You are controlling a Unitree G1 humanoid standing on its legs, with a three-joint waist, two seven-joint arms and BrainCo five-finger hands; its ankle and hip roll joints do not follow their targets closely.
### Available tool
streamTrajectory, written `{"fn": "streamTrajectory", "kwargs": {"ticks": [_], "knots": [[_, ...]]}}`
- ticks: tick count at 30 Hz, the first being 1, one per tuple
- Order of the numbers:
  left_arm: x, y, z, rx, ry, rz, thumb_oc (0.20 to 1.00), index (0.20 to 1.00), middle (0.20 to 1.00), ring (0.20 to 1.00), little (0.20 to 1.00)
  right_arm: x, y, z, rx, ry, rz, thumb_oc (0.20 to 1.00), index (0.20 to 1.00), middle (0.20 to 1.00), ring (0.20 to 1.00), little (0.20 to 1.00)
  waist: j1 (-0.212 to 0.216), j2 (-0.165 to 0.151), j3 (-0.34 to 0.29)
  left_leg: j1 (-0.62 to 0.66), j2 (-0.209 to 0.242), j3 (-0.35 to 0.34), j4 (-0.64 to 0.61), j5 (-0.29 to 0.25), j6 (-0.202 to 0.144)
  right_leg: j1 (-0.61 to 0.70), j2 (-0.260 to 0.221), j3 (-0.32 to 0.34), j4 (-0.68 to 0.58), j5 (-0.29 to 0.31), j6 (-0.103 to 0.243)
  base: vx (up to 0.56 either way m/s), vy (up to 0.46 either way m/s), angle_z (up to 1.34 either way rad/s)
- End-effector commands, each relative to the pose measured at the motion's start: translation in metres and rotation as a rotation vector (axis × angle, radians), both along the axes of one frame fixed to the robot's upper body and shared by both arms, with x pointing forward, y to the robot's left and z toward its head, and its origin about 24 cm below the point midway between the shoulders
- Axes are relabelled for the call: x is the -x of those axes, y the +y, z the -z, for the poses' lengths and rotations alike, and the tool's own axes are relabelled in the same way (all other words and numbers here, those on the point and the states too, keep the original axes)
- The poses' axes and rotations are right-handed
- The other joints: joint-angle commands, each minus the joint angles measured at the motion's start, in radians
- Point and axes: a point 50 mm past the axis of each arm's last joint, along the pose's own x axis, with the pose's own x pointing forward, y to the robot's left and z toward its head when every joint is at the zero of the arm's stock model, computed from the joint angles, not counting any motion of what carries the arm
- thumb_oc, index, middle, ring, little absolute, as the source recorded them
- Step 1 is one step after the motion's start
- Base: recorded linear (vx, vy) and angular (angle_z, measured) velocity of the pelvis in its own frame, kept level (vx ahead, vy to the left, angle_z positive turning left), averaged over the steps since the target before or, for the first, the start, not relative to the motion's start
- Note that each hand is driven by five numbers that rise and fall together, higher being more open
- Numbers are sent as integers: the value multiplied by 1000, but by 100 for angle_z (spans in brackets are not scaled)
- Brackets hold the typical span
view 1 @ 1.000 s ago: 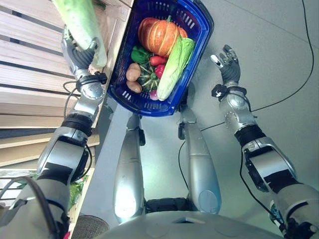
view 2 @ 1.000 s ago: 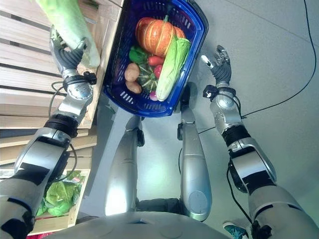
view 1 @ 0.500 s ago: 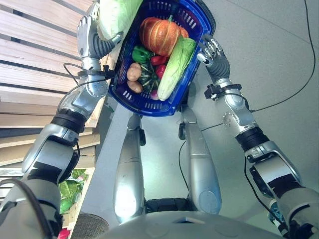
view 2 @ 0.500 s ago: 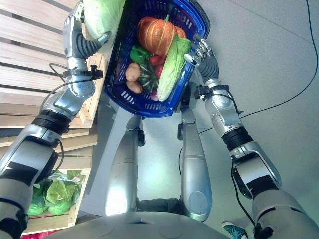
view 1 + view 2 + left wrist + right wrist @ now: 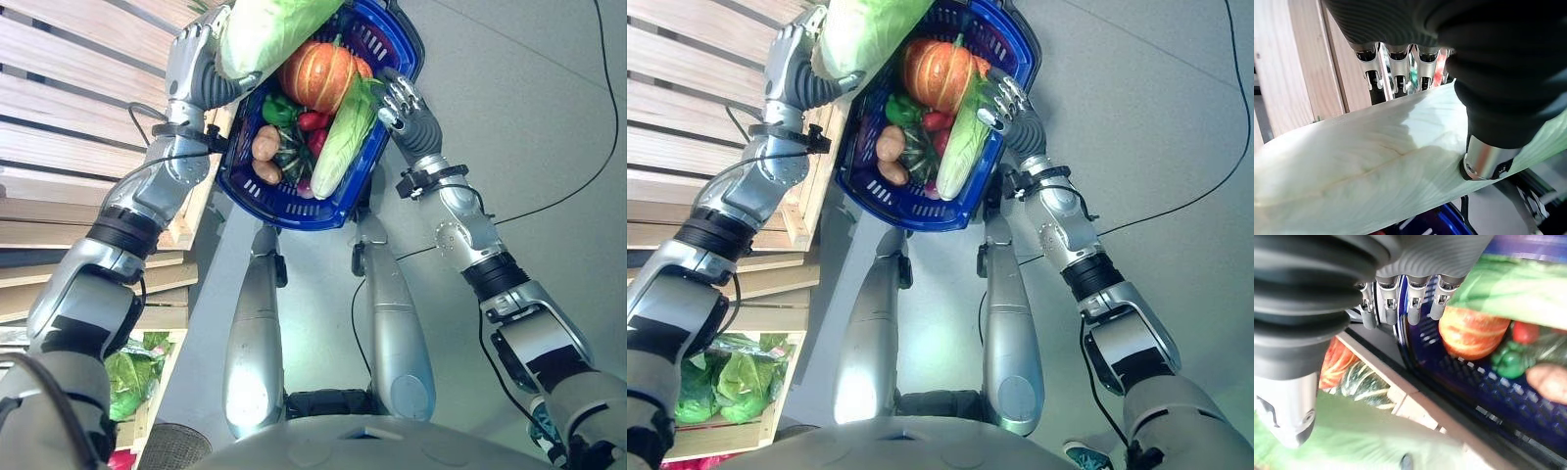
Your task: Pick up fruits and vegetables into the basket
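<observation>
Grey floor lay beneath the basket; upper left, the left hand gripped a cabbage above its rim, right hand spread beside.

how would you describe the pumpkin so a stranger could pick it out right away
Find the blue basket on the floor beside the wooden crates. The pumpkin lies at its far end, next to the long pale green cabbage. It is the one round, orange, ribbed thing there, larger than the potato.

Glossy blue plastic basket (perforated walls), matt pale wooden slats
</observation>
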Motion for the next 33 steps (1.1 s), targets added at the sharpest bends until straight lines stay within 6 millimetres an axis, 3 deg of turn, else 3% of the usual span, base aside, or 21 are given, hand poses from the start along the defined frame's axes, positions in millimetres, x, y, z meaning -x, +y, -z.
{"fn": "streamTrajectory", "kwargs": {"ticks": [1,19,29,33], "knots": [[16,-52,20,-30,83,261,200,200,200,200,200,15,15,-13,-16,-91,-111,1000,1000,1000,1000,1000,-2,2,-36,-21,-43,37,-21,7,6,49,40,-63,33,-78,63,0,0,0],[22,-73,27,-84,162,336,200,200,200,200,200,27,33,-33,-58,-179,-182,1000,1000,1000,1000,1000,2,-12,-36,-17,-42,33,-29,7,8,53,38,-66,19,-64,73,-1,-6,1],[24,-63,21,63,107,311,200,200,200,200,200,24,24,-29,-74,-160,-116,1000,1000,1000,1000,1000,8,-13,-36,-17,-42,29,-32,8,8,53,38,-67,17,-63,73,0,0,0],[31,-58,14,166,-8,322,200,200,200,200,200,25,21,-26,-85,-160,-97,1000,1000,1000,1000,1000,11,-13,-36,-20,-44,25,-29,6,9,53,37,-68,16,-65,71,0,0,0]]}}
